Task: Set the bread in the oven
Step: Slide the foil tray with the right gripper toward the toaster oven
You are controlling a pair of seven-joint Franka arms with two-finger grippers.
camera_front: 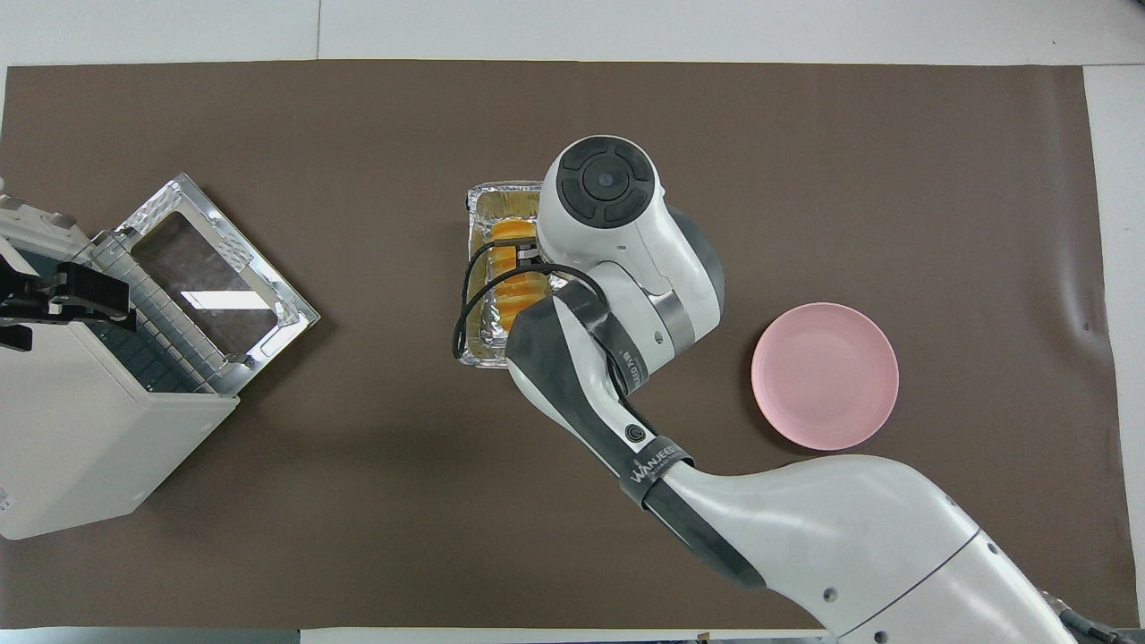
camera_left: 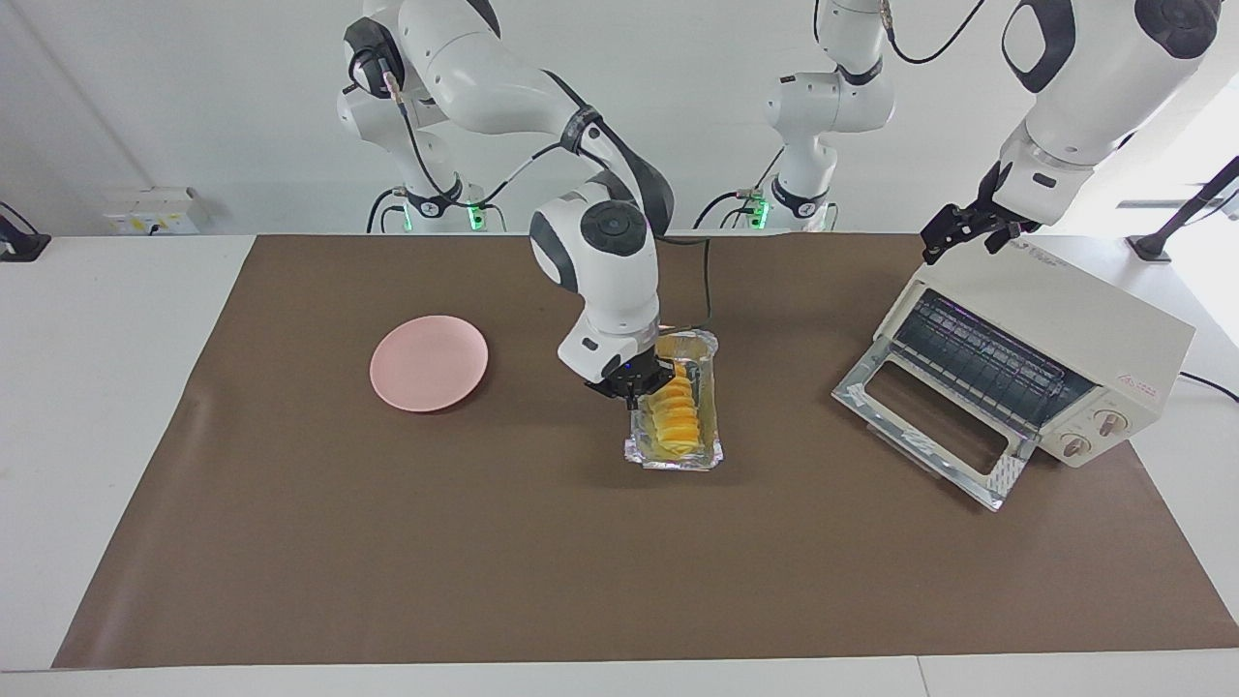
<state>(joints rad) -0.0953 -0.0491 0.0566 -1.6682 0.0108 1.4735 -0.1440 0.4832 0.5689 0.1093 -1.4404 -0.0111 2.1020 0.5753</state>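
White wall, brown mat over the table (camera_left: 290,581). I'm carrying the foil tray (camera_left: 675,457) on my right pincer (camera_left: 639,380), which is clamping the tray's rim. The bread (camera_left: 675,416) is riding inside, over mid-table, between the pink plate (camera_left: 429,362) and the oven (camera_left: 1041,358). The oven's door is lying dropped open, rack showing. My left pincer (camera_left: 963,227) is waiting spread wide over the oven's top. Judgement: I'm keeping the tray level, bringing it down to set it on the mat at mid-table, short of the oven.
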